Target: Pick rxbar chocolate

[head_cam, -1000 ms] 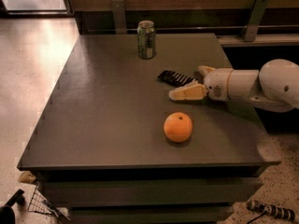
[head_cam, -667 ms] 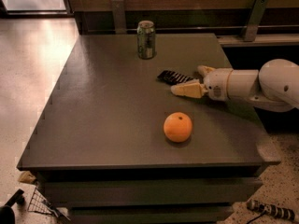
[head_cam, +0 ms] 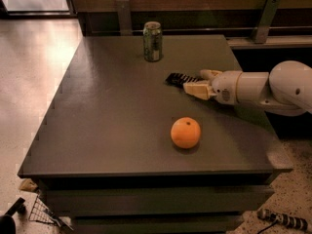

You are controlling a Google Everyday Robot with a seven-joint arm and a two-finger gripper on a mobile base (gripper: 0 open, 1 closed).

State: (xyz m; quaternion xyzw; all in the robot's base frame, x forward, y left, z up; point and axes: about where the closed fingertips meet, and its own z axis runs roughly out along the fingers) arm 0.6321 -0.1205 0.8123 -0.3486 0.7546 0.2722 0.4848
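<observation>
Orange (head_cam: pixel 185 132): round fruit resting on the table (head_cam: pixel 97 126), toward the near edge and right of centre, apart from everything else.
Table: dark grey flat top carrying all three things.
Arm (head_cam: pixel 273 87): white, reaching in from the right edge of the view, low over the table's right side.
Pincer (head_cam: pixel 193 80): beyond the orange, pointing left; its two pale fingers (head_cam: pixel 197 89) are spread, one on the far side and one on the near side of the bar's right end. Whether they touch the wrapper cannot be told.
Rxbar chocolate (head_cam: pixel 176 78): black wrapped bar with pale stripes, lying flat on the table right of centre, between the orange and the can.
Bar's long axis: roughly left to right across the view; the left end points to the table's middle, the right end reaches in between the pincer's fingers.
Can (head_cam: pixel 152 41): green drink can standing upright near the table's far edge, well apart from the bar; what it holds cannot be seen.
</observation>
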